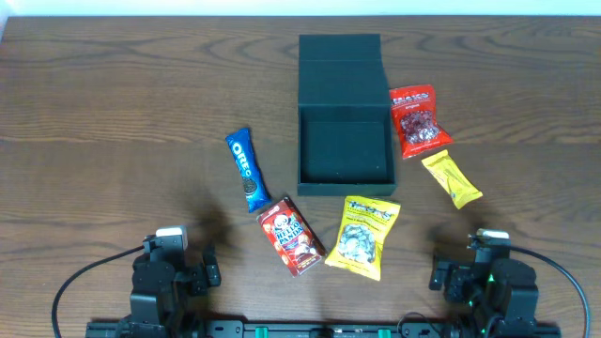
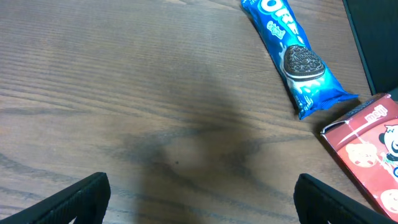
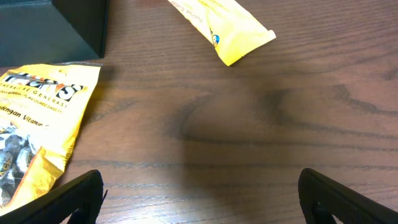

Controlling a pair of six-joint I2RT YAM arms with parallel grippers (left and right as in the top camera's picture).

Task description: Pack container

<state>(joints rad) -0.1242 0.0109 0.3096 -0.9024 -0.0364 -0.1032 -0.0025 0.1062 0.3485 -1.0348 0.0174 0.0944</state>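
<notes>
The container [image 1: 344, 145], a dark teal-black box, lies open and empty at the table's middle back, its flap lid [image 1: 339, 70] folded away behind it. Round its front lie a blue Oreo pack [image 1: 246, 169], a red Hello Panda box [image 1: 290, 235], a yellow nut packet [image 1: 362, 237], a red packet [image 1: 418, 120] and a small yellow packet [image 1: 452, 178]. My left gripper [image 1: 178, 252] hovers open at the front left, the Oreo pack [image 2: 295, 59] ahead to its right. My right gripper [image 1: 484, 252] stands open at the front right, with bare wood between its fingers [image 3: 74, 199].
In the left wrist view the Hello Panda box [image 2: 370, 149] sits at the right edge and a container corner [image 2: 376, 37] shows above it. The right wrist view has the nut packet [image 3: 37, 124] at left, the small yellow packet [image 3: 224, 28] ahead and the container wall [image 3: 56, 25].
</notes>
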